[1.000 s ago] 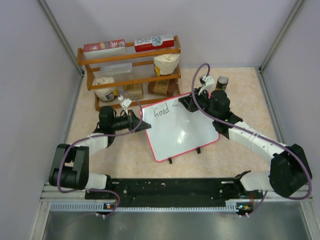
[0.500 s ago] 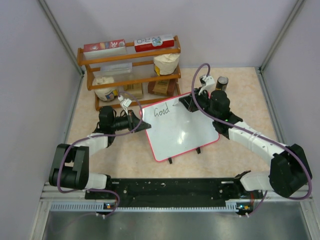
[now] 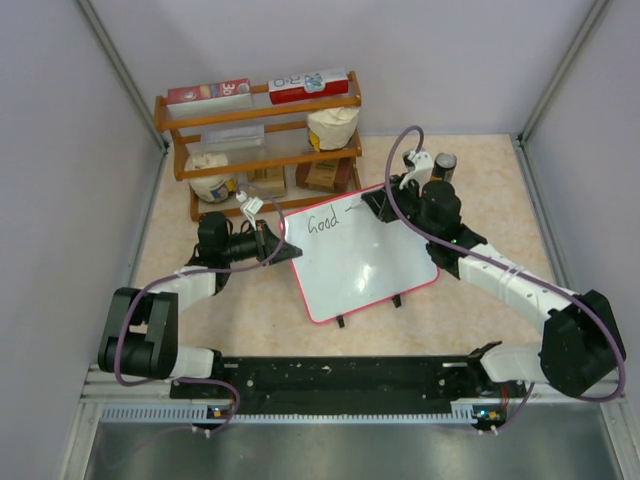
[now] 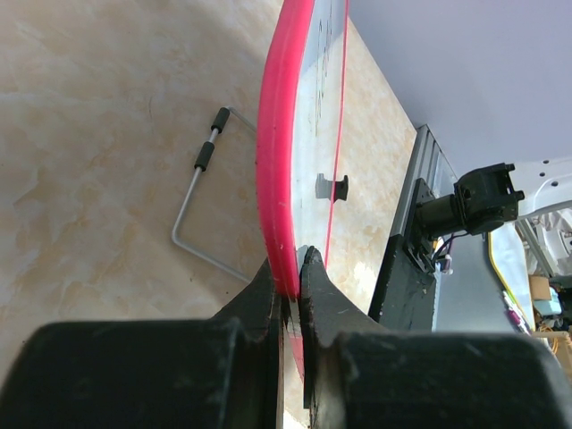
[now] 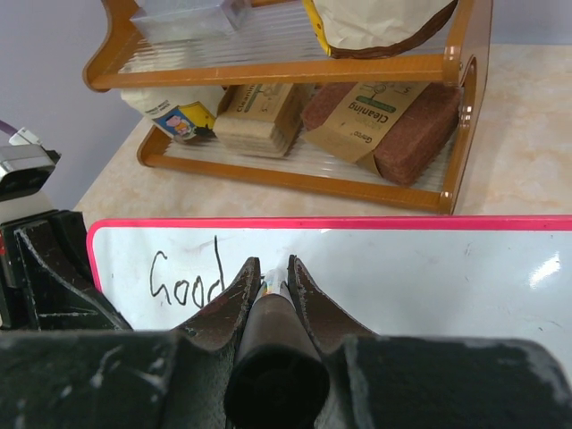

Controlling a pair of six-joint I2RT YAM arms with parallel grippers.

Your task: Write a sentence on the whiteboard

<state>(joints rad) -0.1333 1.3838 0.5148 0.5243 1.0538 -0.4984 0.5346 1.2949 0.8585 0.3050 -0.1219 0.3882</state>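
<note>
Whiteboard [image 3: 362, 268]: stood on the surface [image 3: 490, 200], its red left edge clamped in my left fingers [image 4: 288, 268].
Marker [image 5: 275, 375]: clamped in my right fingers [image 5: 268, 273], tip at the board just right of "Good".
Sentence [image 5: 186, 279]: since a second ago my right fingers had shifted rightward, exposing a short stroke after "Good". I judged the second word begun.

Even overhead light is filling the scene, leaving faint shadows on the worktop [image 3: 500, 190]. A pale sheen is lying across the whiteboard [image 3: 365, 265], with a hotspot glinting at 3 o'clock in the right wrist view. At 6 o'clock, the right gripper [image 5: 272, 264] and its marker [image 5: 273, 375] are blurring into dark foreground.
</note>
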